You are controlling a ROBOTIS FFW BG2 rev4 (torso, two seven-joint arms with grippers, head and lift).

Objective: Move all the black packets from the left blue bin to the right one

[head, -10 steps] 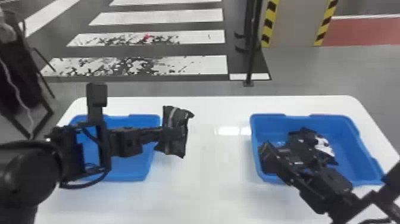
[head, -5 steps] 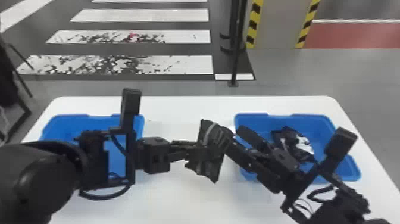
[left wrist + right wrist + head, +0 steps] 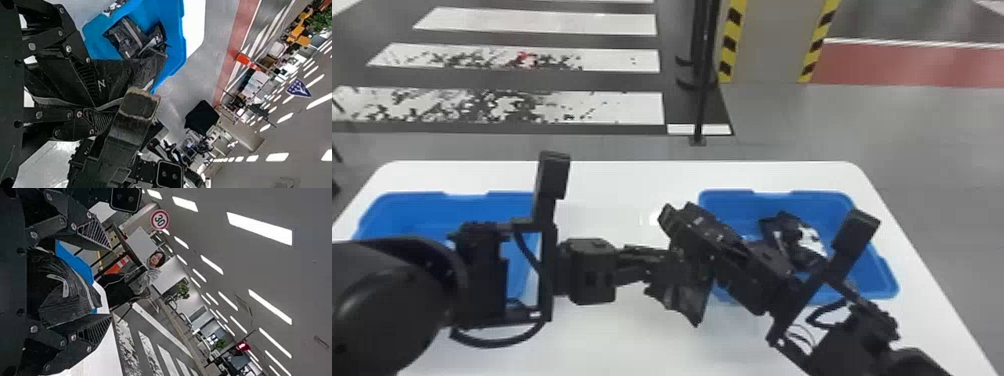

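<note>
From where I stand in the room, a white surface (image 3: pixel 612 192) with rounded far corners carries two blue bins: the left blue bin (image 3: pixel 414 197) near its far left corner and the right blue bin (image 3: pixel 819 194) near its far right corner. Between them, two black robot arms meet above the surface. The left arm crosses over the left blue bin, and its left claw (image 3: pixel 664 267) is closed on a crumpled black packet (image 3: pixel 682 300), grasping it between both fingers. The right arm comes in from the near right side, passing over the right blue bin, and its right claw (image 3: pixel 682 242) stands released, with spread fingers on either side of the same black packet. The packet hangs tilted in the air, close to the left side of the right blue bin, with a pointed lower corner. Inside the right blue bin lie more black packets (image 3: pixel 127 37), bunched together, beside a white patch (image 3: pixel 811 240) among the dark folds. Beyond the surface's far edge, a dark upright post (image 3: pixel 702 100) rises from the grey floor, near a pillar (image 3: pixel 769 40) with yellow-and-black striped edges and a white-striped crossing (image 3: pixel 612 107).
</note>
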